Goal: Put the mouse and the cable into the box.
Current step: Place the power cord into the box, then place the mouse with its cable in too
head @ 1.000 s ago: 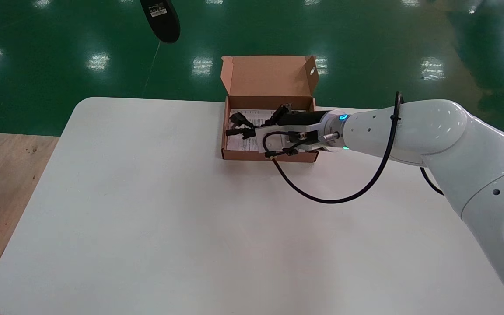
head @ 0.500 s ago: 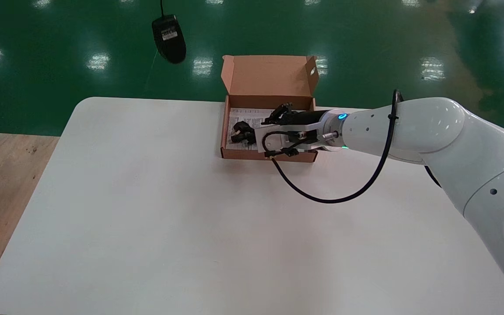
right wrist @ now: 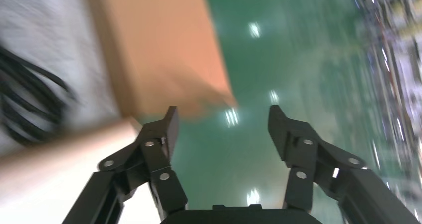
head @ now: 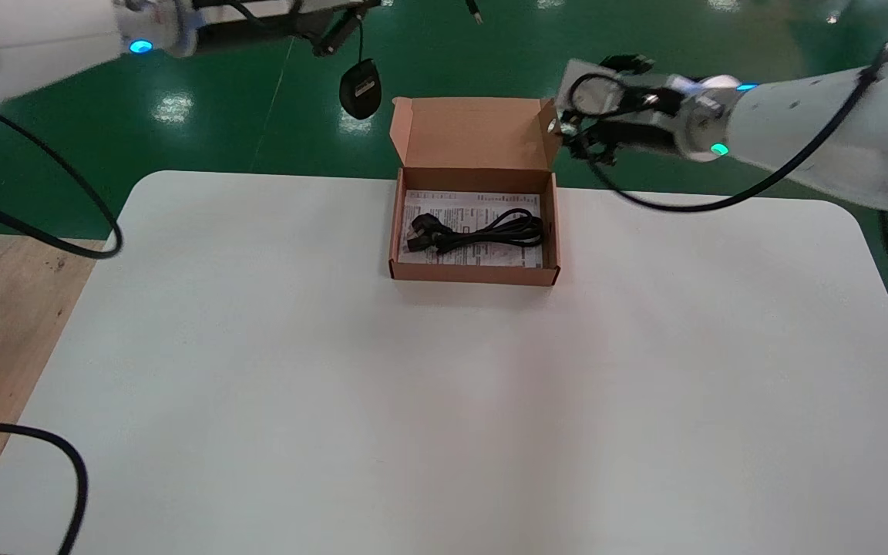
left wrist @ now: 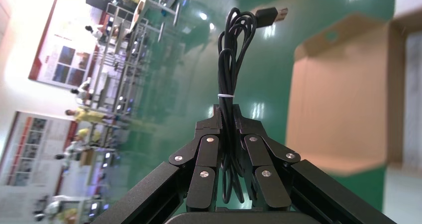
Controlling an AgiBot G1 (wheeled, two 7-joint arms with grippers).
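Two arms are raised beyond the far edge of my white table [head: 444, 401], one on each side of the open cardboard box [head: 473, 275]. The box sits at the table's far middle with its lid standing upright.

My left gripper [left wrist: 228, 119] is high on the left and pinches the mouse's bundled cord [left wrist: 230, 59] between its fingers. The bundle is held by a thin white tie [left wrist: 225, 95], and the USB plug [left wrist: 276, 13] sticks out at its far end. The mouse [head: 359, 89] dangles below that gripper, outside the box, just off the lid's left corner and over the green floor.

My right gripper [right wrist: 222, 118] hangs beside the lid's right flap, its fingers spread wide with nothing between them.

Inside the box, the black cable [head: 482, 231] lies coiled lengthwise on a printed paper sheet [head: 444, 208], well apart from both grippers.
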